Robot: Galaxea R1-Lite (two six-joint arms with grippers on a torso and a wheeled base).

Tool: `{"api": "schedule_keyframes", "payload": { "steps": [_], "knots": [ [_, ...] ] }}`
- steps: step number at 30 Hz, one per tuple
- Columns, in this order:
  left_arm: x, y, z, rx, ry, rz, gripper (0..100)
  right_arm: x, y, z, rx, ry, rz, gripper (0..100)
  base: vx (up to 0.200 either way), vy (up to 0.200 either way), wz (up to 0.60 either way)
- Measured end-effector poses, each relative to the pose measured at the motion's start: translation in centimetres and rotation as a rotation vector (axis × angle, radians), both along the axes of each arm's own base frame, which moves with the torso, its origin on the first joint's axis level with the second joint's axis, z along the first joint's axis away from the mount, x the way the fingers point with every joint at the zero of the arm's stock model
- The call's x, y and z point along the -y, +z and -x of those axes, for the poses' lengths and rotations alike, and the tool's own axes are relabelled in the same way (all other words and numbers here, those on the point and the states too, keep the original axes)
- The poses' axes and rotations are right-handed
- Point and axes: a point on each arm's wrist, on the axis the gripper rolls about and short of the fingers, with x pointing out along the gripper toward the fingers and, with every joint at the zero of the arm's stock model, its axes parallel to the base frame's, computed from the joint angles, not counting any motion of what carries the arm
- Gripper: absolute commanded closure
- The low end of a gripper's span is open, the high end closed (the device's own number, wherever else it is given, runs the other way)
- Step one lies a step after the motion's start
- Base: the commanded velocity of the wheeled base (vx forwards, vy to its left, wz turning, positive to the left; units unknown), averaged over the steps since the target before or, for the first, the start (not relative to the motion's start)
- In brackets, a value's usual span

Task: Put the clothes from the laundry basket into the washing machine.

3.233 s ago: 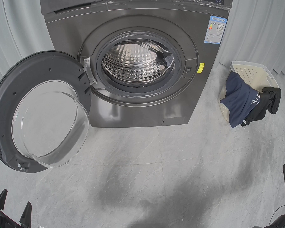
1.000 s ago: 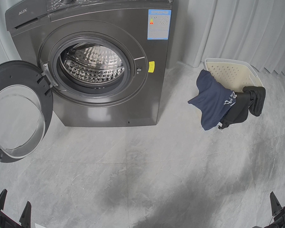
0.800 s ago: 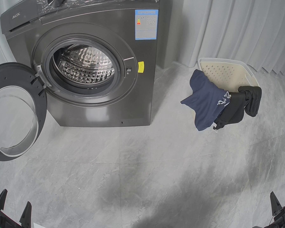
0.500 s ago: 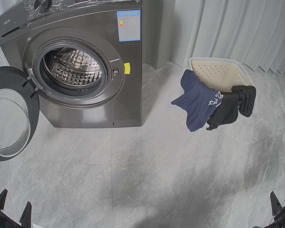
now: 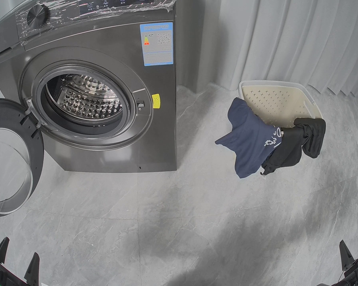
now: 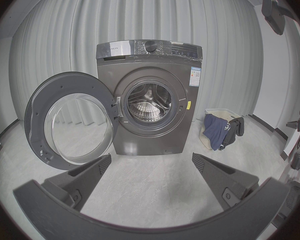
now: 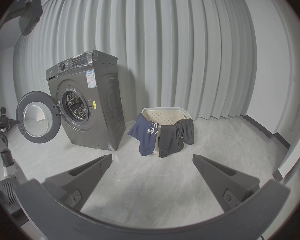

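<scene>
A pale grey pleated curtain [image 5: 286, 32] hangs across the whole back of the room, above a floor of grey marbled tiles [image 5: 195, 227]. On that floor, close against the curtain, stands a dark grey front-loading washing machine [image 5: 159, 112], its control panel wrapped in clear plastic film [image 5: 99, 0]. Its round, glass-centred door [image 5: 12, 114] is swung wide open on the hinge side, so the perforated steel drum [image 5: 83, 100] is bare to the room with nothing in it that I can see. To the right of the machine and apart from it, near the curtain's foot, sits a cream plastic laundry basket [image 5: 282, 102] with perforated walls. A navy blue garment with white print [image 5: 248, 143] is draped over the basket's near rim on the side towards the machine and hangs down outside. A black garment [image 5: 294, 145] hangs over the same rim just beside it, the two touching. Low over the near part of the floor, well apart from basket and machine, the left gripper [image 6: 150, 156] holds its dark fingers spread with nothing between them. The right gripper [image 7: 151, 157], on the basket's side, has its fingers parted and is likewise empty.
</scene>
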Motion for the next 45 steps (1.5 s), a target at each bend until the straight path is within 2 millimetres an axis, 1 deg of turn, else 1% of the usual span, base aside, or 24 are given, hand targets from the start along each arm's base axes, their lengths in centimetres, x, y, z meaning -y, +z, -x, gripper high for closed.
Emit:
{"api": "schedule_keyframes", "payload": {
  "steps": [42, 45],
  "knots": [
    [-0.01, 0.0, 0.0, 0.0, 0.002, 0.011, 0, 0.0, 0.0, -0.01, -0.002, 0.001, 0.001, 0, 0.0, -0.2, 0.0],
    [0.0, -0.01, 0.0, -0.001, 0.002, 0.008, 0, 0.0, 0.01, -0.01, -0.001, 0.002, 0.0, 0, 0.0, 0.0, 0.0]
  ]
}}
